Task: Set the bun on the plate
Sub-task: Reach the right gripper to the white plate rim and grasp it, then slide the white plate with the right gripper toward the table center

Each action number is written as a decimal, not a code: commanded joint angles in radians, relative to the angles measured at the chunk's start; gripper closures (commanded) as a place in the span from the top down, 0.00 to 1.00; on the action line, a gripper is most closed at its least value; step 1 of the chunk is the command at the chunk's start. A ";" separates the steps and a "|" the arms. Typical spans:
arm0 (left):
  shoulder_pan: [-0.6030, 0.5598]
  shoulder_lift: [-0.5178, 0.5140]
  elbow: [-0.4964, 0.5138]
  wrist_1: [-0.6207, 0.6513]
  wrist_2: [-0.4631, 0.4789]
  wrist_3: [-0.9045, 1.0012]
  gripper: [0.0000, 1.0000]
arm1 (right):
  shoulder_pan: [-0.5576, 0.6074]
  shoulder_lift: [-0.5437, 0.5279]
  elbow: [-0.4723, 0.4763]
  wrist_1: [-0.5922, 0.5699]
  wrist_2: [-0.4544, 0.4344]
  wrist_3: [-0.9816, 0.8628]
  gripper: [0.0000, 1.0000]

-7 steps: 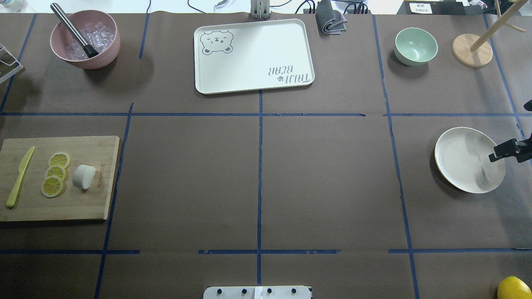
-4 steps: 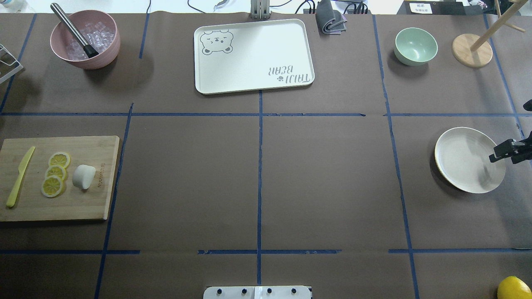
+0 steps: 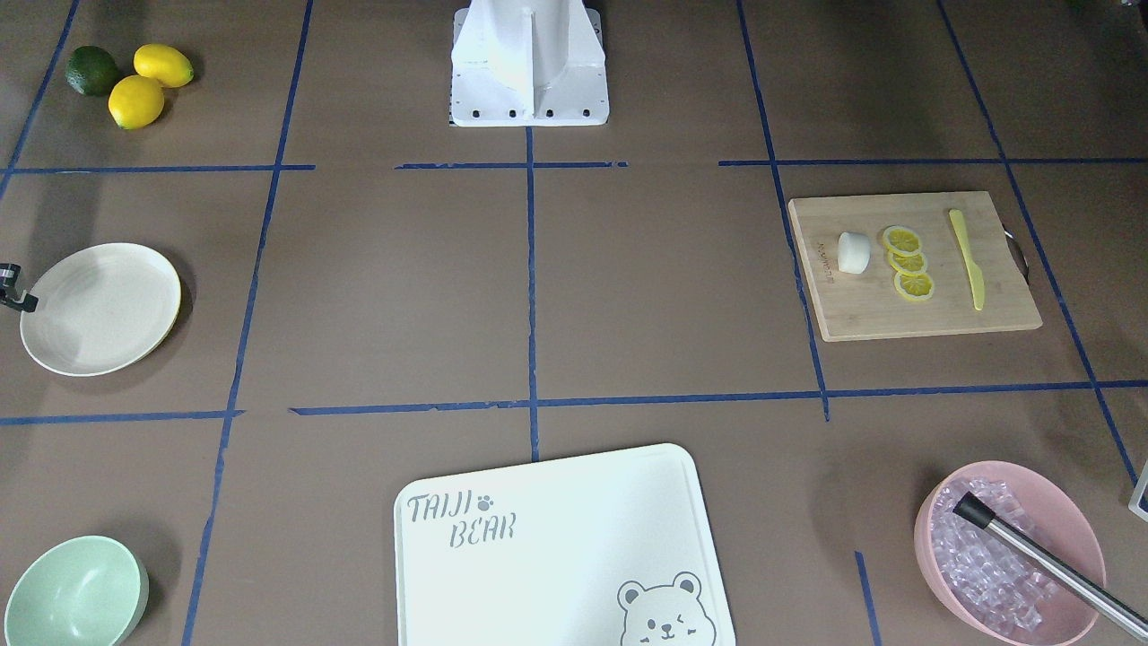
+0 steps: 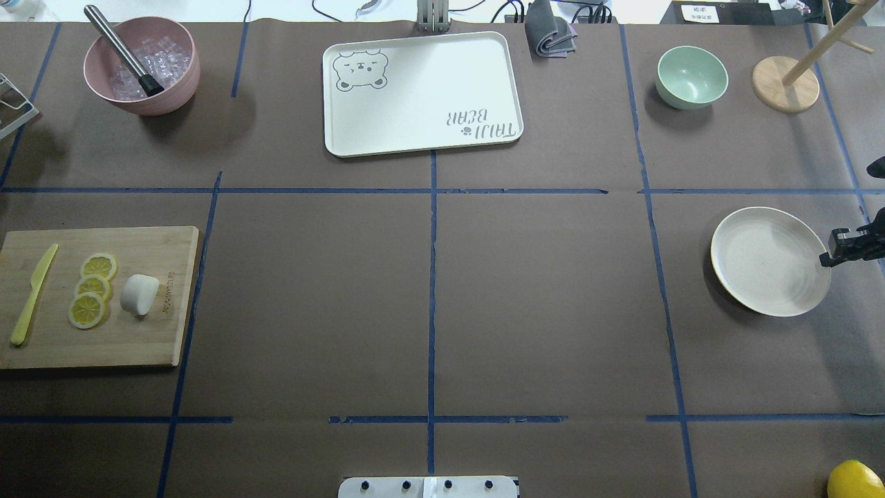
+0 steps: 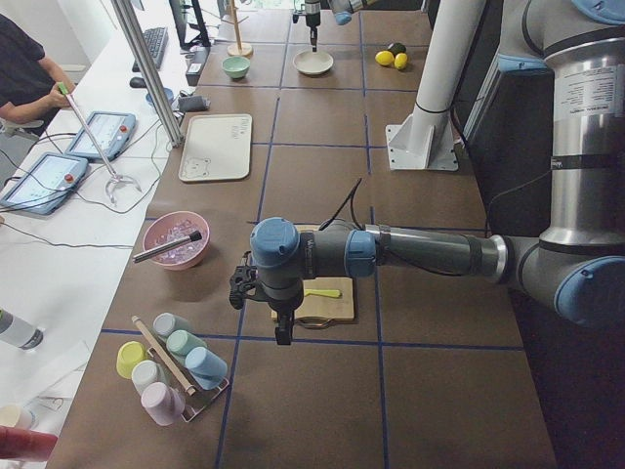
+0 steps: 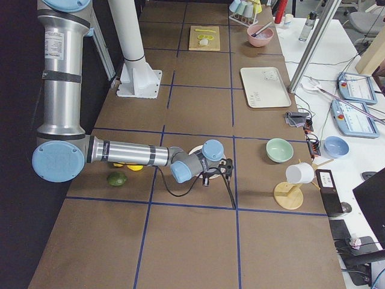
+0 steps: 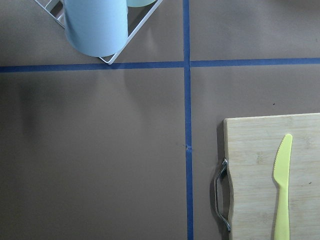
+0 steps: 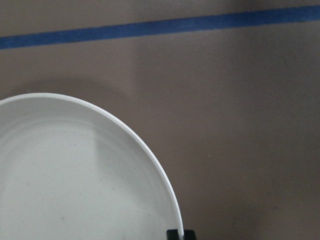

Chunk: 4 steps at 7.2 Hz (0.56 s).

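Observation:
The bun (image 4: 140, 294) (image 3: 853, 252), a small white stubby roll, lies on a wooden cutting board (image 4: 138, 342) at the table's left, beside lemon slices (image 4: 93, 287). The cream plate (image 4: 767, 259) (image 3: 99, 308) (image 8: 75, 175) rests far to the right. My right gripper (image 4: 824, 259) (image 3: 18, 301) is at the plate's outer rim, and in the right wrist view its tips meet on that rim. My left gripper (image 5: 280, 332) hangs above the table beyond the board's handle end, far from the bun. I cannot tell whether it is open or shut.
A yellow knife (image 4: 31, 294) lies on the board. At the back stand a pink ice bowl (image 4: 142, 66), a bear-print tray (image 4: 422, 93), a mint bowl (image 4: 691, 76) and a wooden stand (image 4: 785, 83). A cup rack (image 5: 171, 366) sits near the left gripper.
The plate has shifted a little leftward and looks about as level as before. The right gripper stays at its outer rim. The bun has not moved.

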<state>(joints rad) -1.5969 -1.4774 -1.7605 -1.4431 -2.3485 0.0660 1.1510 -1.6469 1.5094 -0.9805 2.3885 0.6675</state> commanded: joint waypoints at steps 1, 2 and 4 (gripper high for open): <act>0.000 0.006 0.000 0.000 0.000 0.002 1.00 | 0.000 0.069 0.069 0.000 0.059 0.169 0.00; 0.000 0.006 -0.004 0.000 0.000 0.002 1.00 | -0.013 0.147 0.078 0.005 0.108 0.290 0.00; 0.000 0.006 -0.004 0.000 0.000 0.000 1.00 | -0.092 0.269 0.087 0.006 0.112 0.436 0.00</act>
<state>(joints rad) -1.5969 -1.4715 -1.7629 -1.4435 -2.3485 0.0665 1.1045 -1.4596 1.5912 -0.9752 2.4915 1.0014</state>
